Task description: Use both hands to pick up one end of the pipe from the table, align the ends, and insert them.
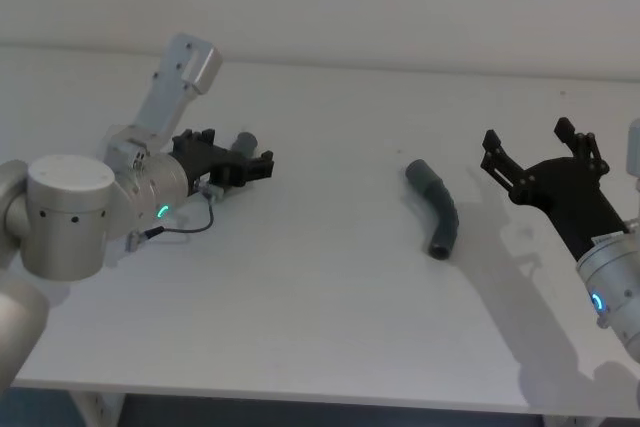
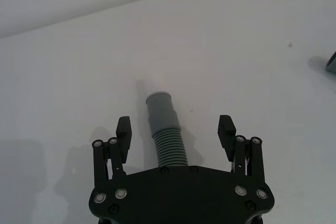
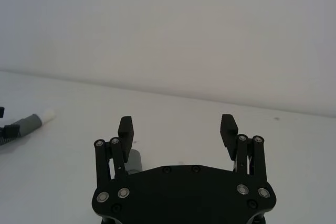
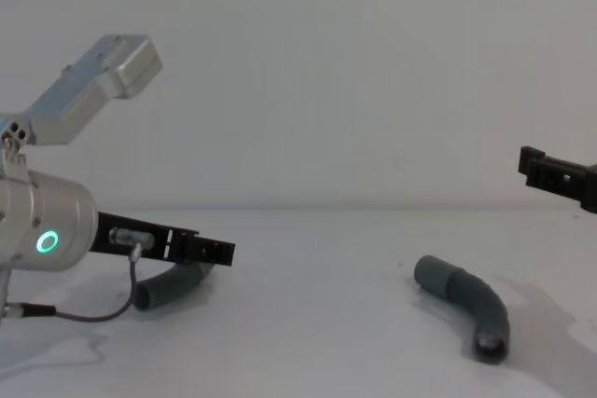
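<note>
Grey pipe, in two pieces, lies flat on the white tabletop (image 1: 320, 327), and neither piece is lifted, so the task looks barely begun. The ribbed piece (image 2: 167, 132) is on the left and the smooth curved piece (image 1: 435, 209) is right of centre. They lie well apart, with no ends lined up.

The left gripper (image 2: 175, 129) is the further along. It sits low at the tabletop and straddles the ribbed piece, its fingers (image 2: 123, 132) apart on either side and clear of the plastic. The collar pokes out beyond the fingertips. It seems ready to close, but no grasp is made yet.

The right gripper (image 1: 525, 135) hovers above the tabletop, just right of the smooth piece, with its fingers (image 3: 125, 129) spread wide and holding nothing. A bit of grey shows below it in the right wrist view.

By my reckoning nearly everything is left to do: close the left, bring the right down and grip, raise both pieces, turn the ends to face each other, and push them together.
</note>
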Controlling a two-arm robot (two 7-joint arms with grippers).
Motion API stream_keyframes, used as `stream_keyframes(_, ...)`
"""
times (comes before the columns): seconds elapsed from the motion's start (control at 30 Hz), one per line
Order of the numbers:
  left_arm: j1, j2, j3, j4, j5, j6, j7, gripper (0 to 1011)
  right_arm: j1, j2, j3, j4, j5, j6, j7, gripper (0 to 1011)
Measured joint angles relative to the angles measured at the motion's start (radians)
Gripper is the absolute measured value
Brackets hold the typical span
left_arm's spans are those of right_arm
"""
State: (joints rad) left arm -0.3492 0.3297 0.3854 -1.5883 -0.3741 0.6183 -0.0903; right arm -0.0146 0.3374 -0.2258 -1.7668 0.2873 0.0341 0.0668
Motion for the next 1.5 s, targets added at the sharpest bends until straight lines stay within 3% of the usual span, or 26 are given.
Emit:
stream_keyframes(0.97, -0.083, -0.007, 0.030, 0.122, 0.036, 0.016, -0.071, 1000, 0.000, 0.000, 0.000, 0.000, 0.000, 0.000, 0.000, 1004)
stream_keyframes(1.5, -0.091, -0.004, 0.042, 0.133, 0.062, 0.040, -0.079, 1000, 0.000, 0.000, 0.000, 0.000, 0.000, 0.000, 0.000, 1004)
